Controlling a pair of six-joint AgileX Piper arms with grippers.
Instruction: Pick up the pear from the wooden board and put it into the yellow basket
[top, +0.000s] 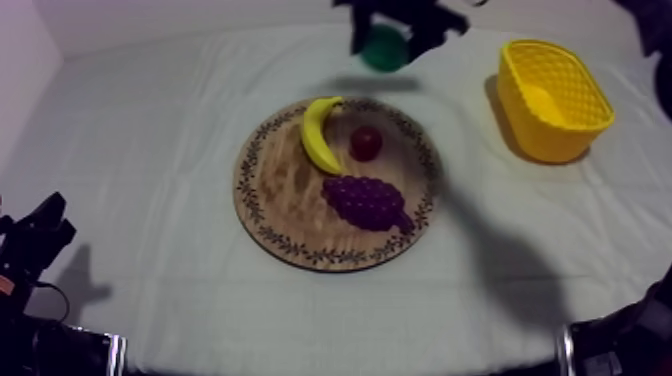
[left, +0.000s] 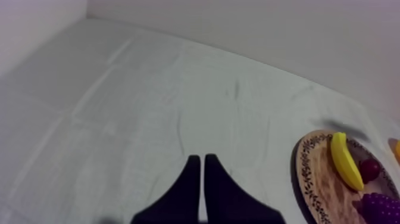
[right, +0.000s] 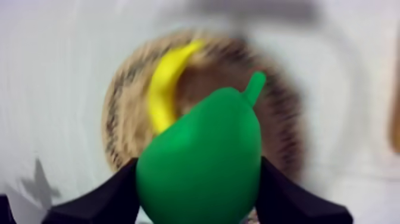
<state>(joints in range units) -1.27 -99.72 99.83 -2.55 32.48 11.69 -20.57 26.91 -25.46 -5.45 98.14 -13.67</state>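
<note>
– Green pear (top: 385, 47) first: where is it?
– You see it off the wooden board (top: 280, 190) and up in the air, pinched between the two black fingers of the right gripper (top: 388, 40). In the top view it hangs between 12 and 1 o'clock from the board's middle, past the far rim. Its shadow (top: 360, 85) falls on the cloth-covered surface (top: 150, 150) below.
– And the yellow basket (top: 540, 135)?
– You find it at 2 o'clock from the board, standing on the surface. The pear is at the basket's 10 o'clock, apart from it and not over it.
– How do the fingers sit on the pear?
– In the right wrist view you see the fingers (right: 101, 202) pressing on both flanks of its wide body, with the stalk end turned away from them.
– What lies on the board?
– You have a banana (top: 317, 135) at 11 o'clock and a small red fruit (top: 365, 143) at 1 o'clock, just beside the banana. A bunch of grapes (top: 368, 202) lies at 4 o'clock.
– The left gripper (top: 45, 225)?
– It sits low at the board's 9 o'clock, well apart from it. In the left wrist view its fingers lie pressed together as a narrow wedge, with nothing between them, over bare surface.
</note>
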